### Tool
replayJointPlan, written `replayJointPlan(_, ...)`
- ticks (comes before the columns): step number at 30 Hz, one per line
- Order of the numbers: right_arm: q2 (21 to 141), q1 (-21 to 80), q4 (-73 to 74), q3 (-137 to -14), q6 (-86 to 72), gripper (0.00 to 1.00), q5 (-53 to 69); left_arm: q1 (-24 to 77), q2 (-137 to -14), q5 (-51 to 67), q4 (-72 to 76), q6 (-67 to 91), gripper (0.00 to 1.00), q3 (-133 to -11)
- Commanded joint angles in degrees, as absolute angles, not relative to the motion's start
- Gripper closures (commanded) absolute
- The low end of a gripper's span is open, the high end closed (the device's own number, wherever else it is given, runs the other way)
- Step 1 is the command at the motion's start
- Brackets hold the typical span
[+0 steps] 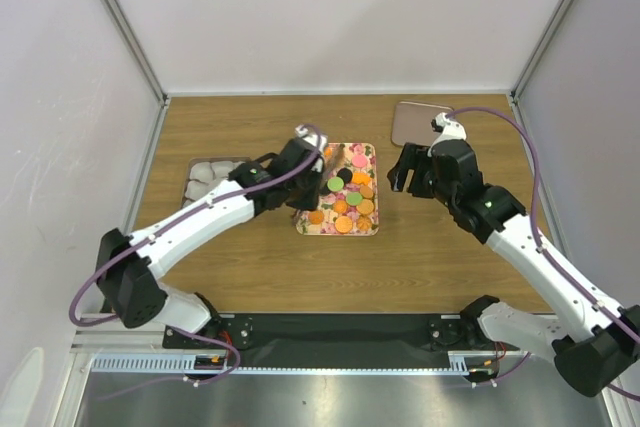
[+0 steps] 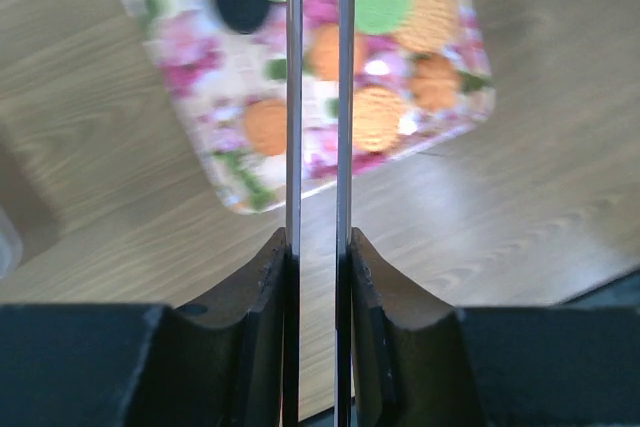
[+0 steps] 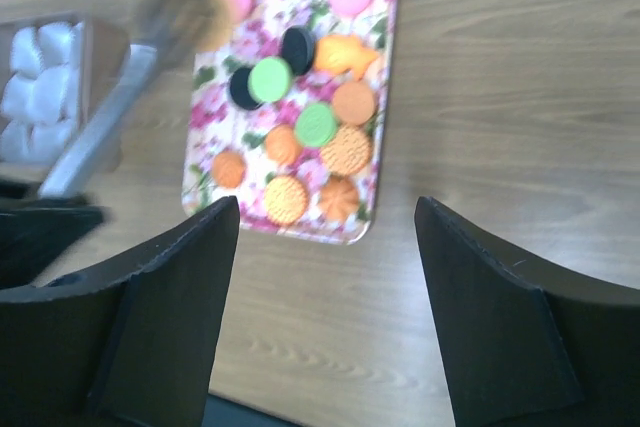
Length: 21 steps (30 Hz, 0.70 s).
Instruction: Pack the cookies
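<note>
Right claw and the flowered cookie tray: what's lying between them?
Only bare wooden table lies between the right gripper and the tray of cookies, shown in the top and right wrist views.

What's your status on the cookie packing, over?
Left end effector shut on tongs, at tray. Right end effector open, empty, beside tray. Cookies lie on tray. Nothing seen blocking.

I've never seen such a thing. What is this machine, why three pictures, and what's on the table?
Two robot arms stand at a wooden table. One picture looks down from above; the other two come from a camera on each wrist. In the middle lies a flowered tray of small round cookies. Left of it sits a tin of white paper cups; back right, a flat metal piece. The left gripper has its jaws closed on thin metal tongs above the tray; the right gripper has open, empty jaws.
</note>
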State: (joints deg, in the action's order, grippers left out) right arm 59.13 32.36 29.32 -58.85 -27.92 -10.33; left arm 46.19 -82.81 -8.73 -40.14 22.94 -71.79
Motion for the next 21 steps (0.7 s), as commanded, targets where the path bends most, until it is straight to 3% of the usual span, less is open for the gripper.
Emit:
replayJointPlan(1,61.61,29.54,26.46,-62.05,-24.36,0.23,-7.47,40.18,-76.92,-13.80,-44.55,25.13,0.78,-72.95)
replayJointPlan(12,67.76,25.75,20.66,-59.24,-21.10,0.23,-1.85,15.93,-66.80,-15.73,-48.87,23.65,0.77,-65.31)
replayJointPlan(21,70.05,24.35,18.81,-56.43,-20.74,0.24,2.46,6.69,-68.99,-15.12,-47.99,21.28,0.77,-63.37)
